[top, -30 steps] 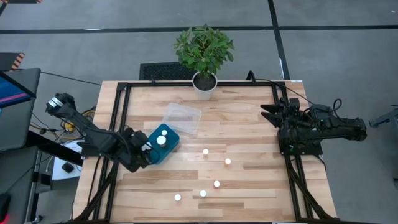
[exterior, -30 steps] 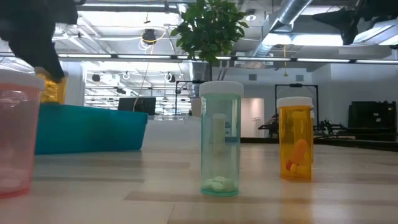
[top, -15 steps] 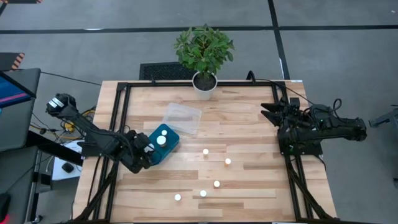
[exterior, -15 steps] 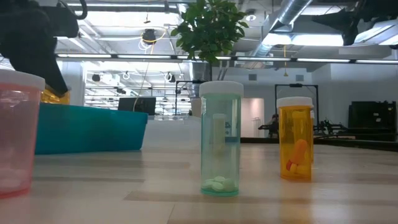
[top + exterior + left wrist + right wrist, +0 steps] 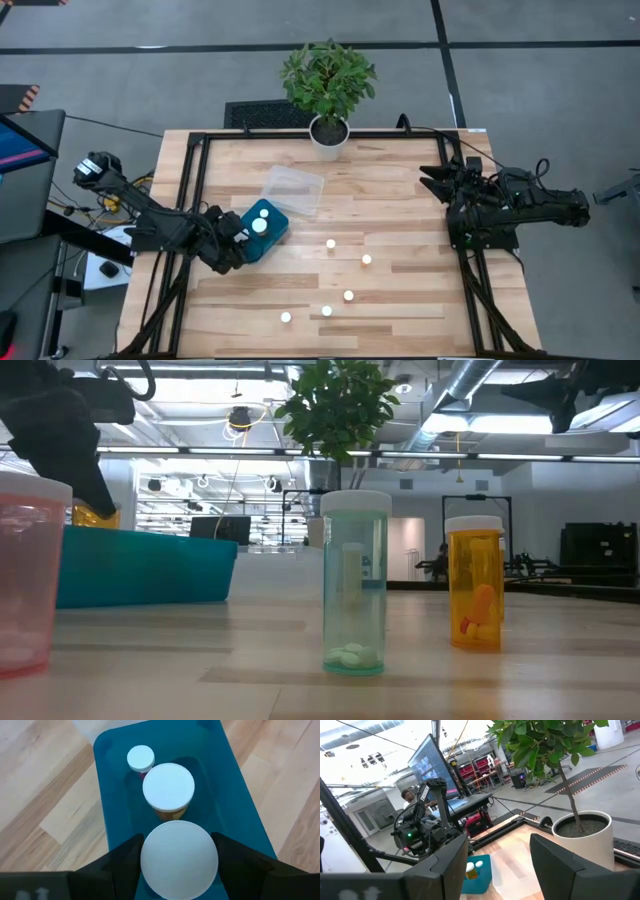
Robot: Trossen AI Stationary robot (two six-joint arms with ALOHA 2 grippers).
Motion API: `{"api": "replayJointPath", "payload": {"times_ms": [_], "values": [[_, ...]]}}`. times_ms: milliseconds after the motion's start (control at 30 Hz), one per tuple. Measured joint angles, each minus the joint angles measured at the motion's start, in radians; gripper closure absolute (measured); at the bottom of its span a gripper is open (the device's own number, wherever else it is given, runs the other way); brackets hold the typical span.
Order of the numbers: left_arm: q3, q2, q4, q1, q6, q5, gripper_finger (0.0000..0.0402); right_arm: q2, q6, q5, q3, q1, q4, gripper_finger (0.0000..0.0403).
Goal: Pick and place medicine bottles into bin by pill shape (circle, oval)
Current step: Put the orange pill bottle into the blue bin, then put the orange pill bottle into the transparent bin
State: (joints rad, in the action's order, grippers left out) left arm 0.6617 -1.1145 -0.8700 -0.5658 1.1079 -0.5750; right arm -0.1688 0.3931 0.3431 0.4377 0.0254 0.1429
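My left gripper is over the near-left end of the teal bin and is shut on a medicine bottle with a wide white cap. In the low view its orange body shows just above the bin's wall. Two more white-capped bottles stand inside the bin. Several bottles stand on the table; the low view shows a pink one, a green one and an orange one. My right gripper is open and empty at the table's right edge. My left gripper pinches the bottle between its two fingers, one on each side just under the wide cap's rim. The fingers come from above, slanting down. The bottle is upright, its lower part inside the teal bin; whether it stands on the bin's floor is hidden.
A clear plastic bin lies just beyond the teal one. A white plant pot stands at the table's far edge. A black frame runs along the table's sides.
My left gripper has gone down a little over the teal bin with the orange bottle, which now sits lower behind the bin's wall.
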Motion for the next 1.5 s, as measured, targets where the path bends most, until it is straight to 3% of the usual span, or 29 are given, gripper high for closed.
{"api": "replayJointPath", "payload": {"times_ms": [1133,1500], "values": [[-0.059,0.000,0.035,0.005,-0.001,0.041,0.0180,0.000,0.000,0.000,0.000,0.000,-0.013,0.0179],[-0.058,0.000,0.052,0.005,0.013,0.062,0.0125,0.000,-0.001,-0.001,0.000,0.000,-0.018,0.0174]]}}
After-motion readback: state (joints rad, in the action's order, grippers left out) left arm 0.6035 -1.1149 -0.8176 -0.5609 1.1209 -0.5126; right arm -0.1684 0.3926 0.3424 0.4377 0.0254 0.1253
